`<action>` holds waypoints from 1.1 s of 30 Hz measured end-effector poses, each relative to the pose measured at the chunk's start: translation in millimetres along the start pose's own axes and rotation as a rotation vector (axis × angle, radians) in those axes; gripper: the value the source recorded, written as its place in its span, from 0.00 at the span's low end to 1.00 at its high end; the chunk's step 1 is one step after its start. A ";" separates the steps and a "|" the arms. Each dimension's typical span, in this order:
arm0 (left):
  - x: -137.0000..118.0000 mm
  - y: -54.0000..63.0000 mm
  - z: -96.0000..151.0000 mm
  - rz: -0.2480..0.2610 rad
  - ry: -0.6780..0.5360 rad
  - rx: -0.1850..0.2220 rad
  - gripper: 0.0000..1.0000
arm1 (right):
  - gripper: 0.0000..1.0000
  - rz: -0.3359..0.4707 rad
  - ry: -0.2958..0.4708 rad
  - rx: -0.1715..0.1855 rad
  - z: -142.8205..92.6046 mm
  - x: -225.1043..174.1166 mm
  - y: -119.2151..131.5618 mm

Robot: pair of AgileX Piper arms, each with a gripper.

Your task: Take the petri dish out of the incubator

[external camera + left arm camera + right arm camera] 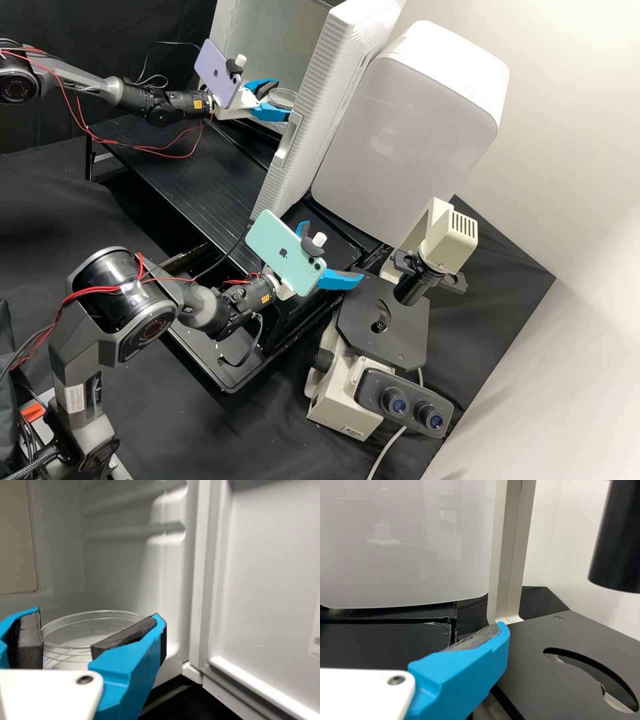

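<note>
A clear petri dish (85,630) sits low at the mouth of the white incubator (257,33), whose ribbed door (320,100) stands swung open. My left gripper (95,617) is shut on the dish, one dark pad on each side of its rim. From the high view, that gripper (283,100) is at the incubator's opening with the dish (285,95) between its blue fingers. My right gripper (331,257) hangs open and holds nothing, next to the microscope's black stage (580,645).
A large white housing (413,127) stands right of the door. Below it is a microscope (373,380) with its stage (383,320) and eyepieces. A black raised platform (193,173) runs from the incubator toward the front.
</note>
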 end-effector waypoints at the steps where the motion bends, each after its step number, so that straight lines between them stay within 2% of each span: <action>1: 0.9 -0.5 -0.2 -0.004 0.001 0.000 0.00 | 1.00 0.000 0.000 0.000 0.0 0.0 0.0; 6: 3.7 -6.8 -1.8 -0.031 0.008 0.002 0.00 | 1.00 0.000 0.000 0.000 0.0 0.0 0.0; 22: 3.9 -5.7 -2.8 -0.028 0.010 0.002 0.00 | 1.00 0.000 0.000 0.000 0.0 0.0 0.0; 23: 3.9 -5.7 -2.8 -0.028 0.010 0.002 1.00 | 1.00 0.000 0.000 0.000 0.0 0.0 0.0; 33: 3.9 -6.4 -3.1 -0.036 0.013 -0.003 1.00 | 1.00 0.000 0.000 0.000 0.0 0.0 0.0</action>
